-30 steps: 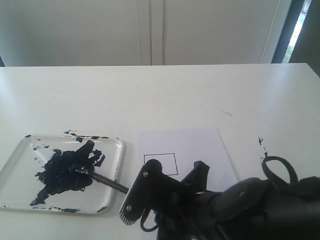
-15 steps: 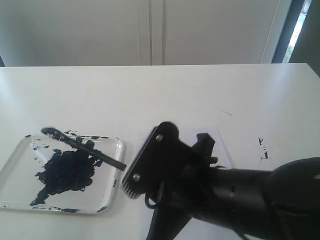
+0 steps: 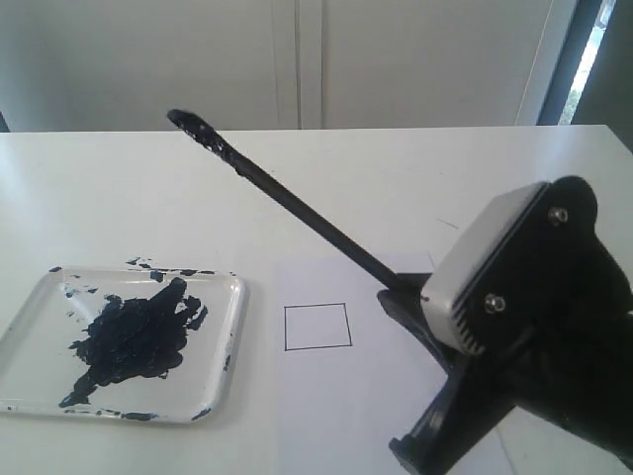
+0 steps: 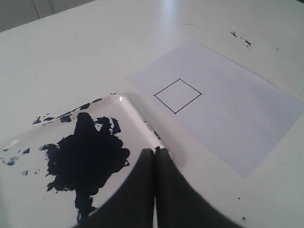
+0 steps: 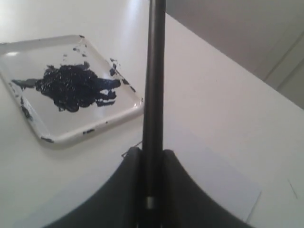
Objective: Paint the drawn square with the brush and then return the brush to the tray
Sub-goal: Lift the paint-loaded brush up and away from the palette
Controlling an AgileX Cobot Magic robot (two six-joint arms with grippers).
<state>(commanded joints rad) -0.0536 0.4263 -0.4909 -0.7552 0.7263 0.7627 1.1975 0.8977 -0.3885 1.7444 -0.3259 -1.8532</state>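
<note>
Compared with a second ago, the right pincer (image 5: 153, 159) is no longer sitting low over the paper with the brush tip resting in the paint. It is now standing off at the right of the exterior view. The brush (image 3: 297, 203) is slanting up and away, clear of the tray (image 3: 40, 327) and touching nothing on the surface (image 3: 445, 178). The drawn square (image 3: 317, 327), partly covered by the arm before, is now showing whole and unpainted on the white paper (image 3: 336, 406). The tray is lying where it was, just left of the paper, with its paint blotch (image 3: 134, 341) spreading across the middle.

The right pincer is pinching the brush by the lower part of its handle, one finger pressing in on each side of the shaft. The brush is showing as a long, thin black stick. Its lumpy tip is carrying dark blue-black paint and is pointing toward the far left, up in front of the surface's back edge.

The left pincer (image 4: 155, 159) is hanging high above the table with its fingers pressed together and gripping nothing.
</note>
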